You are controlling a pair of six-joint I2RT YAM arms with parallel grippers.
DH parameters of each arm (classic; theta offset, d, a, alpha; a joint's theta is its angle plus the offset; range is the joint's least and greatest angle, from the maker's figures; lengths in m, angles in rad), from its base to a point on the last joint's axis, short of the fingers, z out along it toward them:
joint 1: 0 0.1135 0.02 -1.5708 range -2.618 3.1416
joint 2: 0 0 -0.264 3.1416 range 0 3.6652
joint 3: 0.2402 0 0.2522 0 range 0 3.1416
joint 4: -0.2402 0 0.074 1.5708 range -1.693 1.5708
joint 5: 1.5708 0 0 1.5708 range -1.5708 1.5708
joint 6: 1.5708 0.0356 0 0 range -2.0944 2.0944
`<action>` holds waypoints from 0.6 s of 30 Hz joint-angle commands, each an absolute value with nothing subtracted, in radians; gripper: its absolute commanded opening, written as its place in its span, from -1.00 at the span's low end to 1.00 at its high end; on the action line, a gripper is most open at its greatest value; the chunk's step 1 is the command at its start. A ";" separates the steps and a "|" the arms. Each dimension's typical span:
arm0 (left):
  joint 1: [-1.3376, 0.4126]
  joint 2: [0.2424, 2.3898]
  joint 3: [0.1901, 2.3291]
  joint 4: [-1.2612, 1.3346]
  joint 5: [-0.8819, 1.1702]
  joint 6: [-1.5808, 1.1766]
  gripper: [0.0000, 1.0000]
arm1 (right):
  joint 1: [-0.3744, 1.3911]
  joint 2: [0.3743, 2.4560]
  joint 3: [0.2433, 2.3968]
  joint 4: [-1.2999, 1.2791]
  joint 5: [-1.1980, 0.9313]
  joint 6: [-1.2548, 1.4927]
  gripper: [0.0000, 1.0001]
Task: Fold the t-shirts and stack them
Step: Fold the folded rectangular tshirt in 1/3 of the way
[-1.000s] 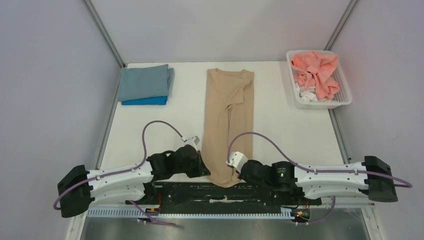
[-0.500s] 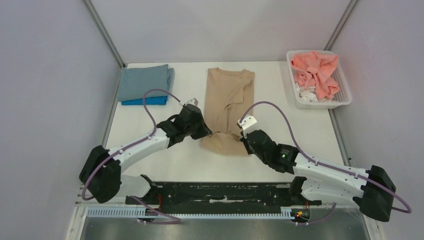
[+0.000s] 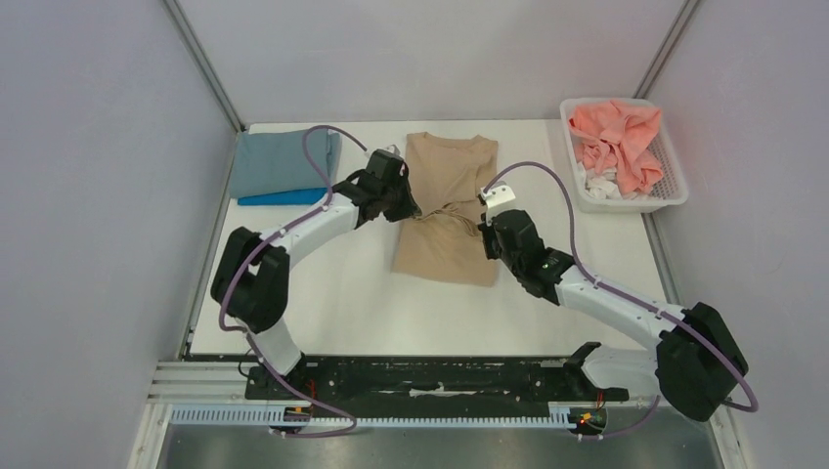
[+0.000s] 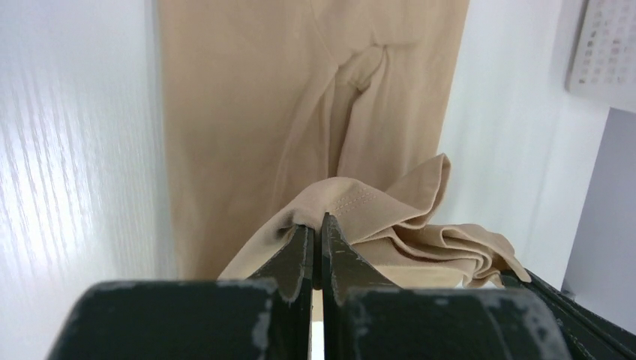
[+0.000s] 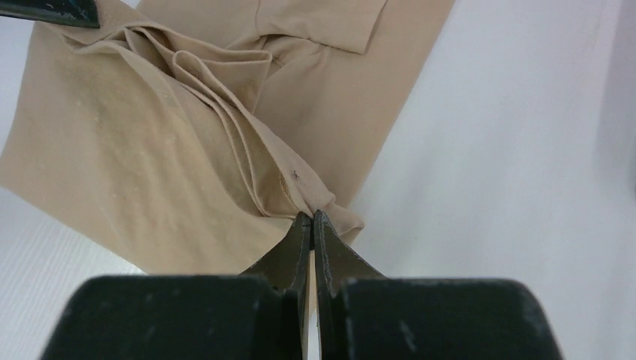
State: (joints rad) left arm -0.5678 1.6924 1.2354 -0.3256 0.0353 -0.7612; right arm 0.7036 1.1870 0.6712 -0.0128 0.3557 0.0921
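The tan t-shirt lies lengthwise at mid table, its near half doubled over toward the collar. My left gripper is shut on the hem's left corner. My right gripper is shut on the hem's right corner. Both hold the hem bunched a little above the shirt's middle. A folded grey-blue t-shirt lies on a bright blue t-shirt at the far left. A coral-pink t-shirt and a white t-shirt lie crumpled in the basket.
The white perforated basket stands at the far right corner. Grey side walls bound the table. Bare white tabletop lies in front of the shirt.
Both grippers have carried the tan shirt's hem from the near table edge toward the far side, folding the near half over. The arms now reach farther over the table.
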 commanded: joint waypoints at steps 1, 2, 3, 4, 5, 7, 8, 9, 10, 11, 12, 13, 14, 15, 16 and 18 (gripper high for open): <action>-0.538 1.775 1.339 -0.363 0.068 -0.682 -0.95 | 0.646 1.247 0.710 0.119 0.257 0.077 -1.00; -0.532 1.788 1.348 -0.364 0.067 -0.680 -0.96 | 0.634 1.265 0.714 0.124 0.246 0.071 -1.00; -0.528 1.802 1.358 -0.367 0.070 -0.677 -0.95 | 0.621 1.281 0.722 0.124 0.243 0.070 -1.00; -0.522 1.815 1.367 -0.367 0.075 -0.675 -0.96 | 0.611 1.296 0.728 0.130 0.238 0.066 -1.00; -0.519 1.825 1.377 -0.368 0.071 -0.674 -0.96 | 0.598 1.310 0.730 0.141 0.229 0.062 -1.00; -0.510 1.842 1.392 -0.375 0.056 -0.670 -0.95 | 0.579 1.340 0.729 0.177 0.197 0.057 -1.00; -0.507 1.849 1.394 -0.374 0.048 -0.668 -0.95 | 0.569 1.353 0.727 0.193 0.187 0.056 -1.00; -0.504 1.852 1.397 -0.370 0.044 -0.662 -0.95 | 0.561 1.368 0.727 0.210 0.174 0.052 -1.00; -0.500 1.859 1.399 -0.369 0.044 -0.655 -0.95 | 0.552 1.382 0.729 0.223 0.160 0.049 -1.00; -0.499 1.863 1.399 -0.362 0.046 -0.649 -0.95 | 0.544 1.399 0.737 0.227 0.158 0.047 -1.00; -0.498 1.870 1.400 -0.356 0.045 -0.643 -0.96 | 0.538 1.416 0.747 0.227 0.154 0.046 -1.00; -0.495 1.878 1.406 -0.356 0.048 -0.637 -0.95 | 0.531 1.429 0.755 0.228 0.155 0.050 -1.00; -0.491 1.889 1.418 -0.361 0.054 -0.634 -0.95 | 0.527 1.443 0.760 0.232 0.153 0.058 -1.00; -0.489 1.899 1.429 -0.367 0.057 -0.632 -0.96 | 0.519 1.453 0.765 0.238 0.145 0.063 -1.00; -0.486 1.909 1.439 -0.369 0.060 -0.630 -0.95 | 0.516 1.462 0.767 0.242 0.143 0.068 -1.00; -0.482 1.934 1.457 -0.368 0.066 -0.626 -0.95 | 0.509 1.480 0.770 0.246 0.153 0.084 -1.00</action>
State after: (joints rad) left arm -0.4969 1.8912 1.3945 -0.3737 0.0566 -0.6830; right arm 0.5240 1.4570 0.7219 0.1764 0.1654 0.0681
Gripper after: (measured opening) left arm 0.047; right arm 0.008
